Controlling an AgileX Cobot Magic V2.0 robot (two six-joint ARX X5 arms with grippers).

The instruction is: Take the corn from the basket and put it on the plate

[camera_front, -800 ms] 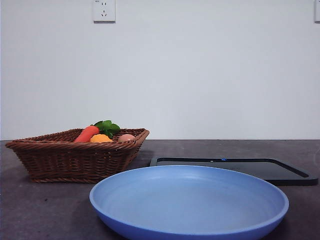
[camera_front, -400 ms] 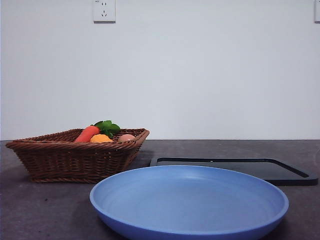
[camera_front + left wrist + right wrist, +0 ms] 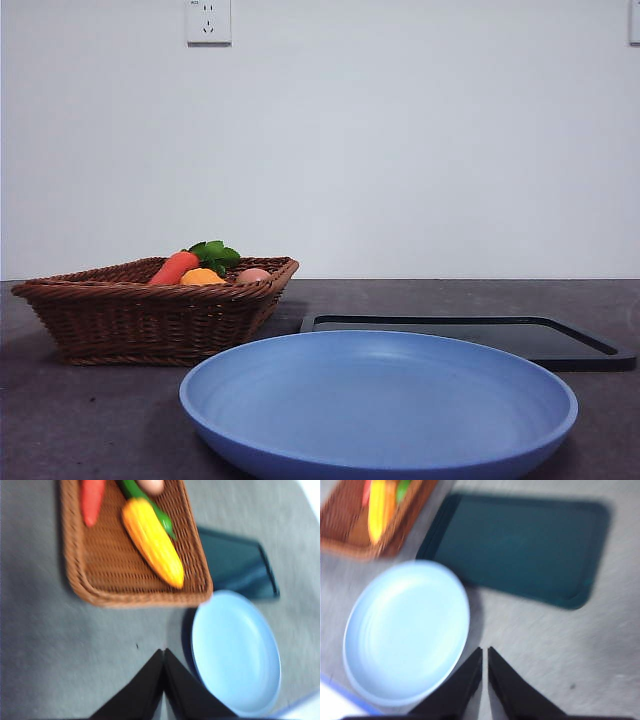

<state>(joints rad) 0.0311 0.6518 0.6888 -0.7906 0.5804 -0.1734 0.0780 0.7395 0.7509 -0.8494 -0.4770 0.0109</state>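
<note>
The corn (image 3: 152,541) lies in the brown wicker basket (image 3: 80,575) beside a red-orange carrot (image 3: 92,500); from the front only its orange top (image 3: 202,277) shows over the basket rim (image 3: 150,290). The light-blue plate (image 3: 378,400) sits bare in front of the basket, also seen from above (image 3: 235,650) (image 3: 407,630). My left gripper (image 3: 163,655) hovers shut high over the table between basket and plate. My right gripper (image 3: 484,652) is shut too, high over the table beside the plate. Neither holds anything. The front view shows no arm.
A flat black tray (image 3: 480,335) lies behind the plate on the right (image 3: 520,545). A pale pinkish ball (image 3: 252,275) and green leaves (image 3: 215,253) share the basket. A white wall stands behind the dark table (image 3: 60,420).
</note>
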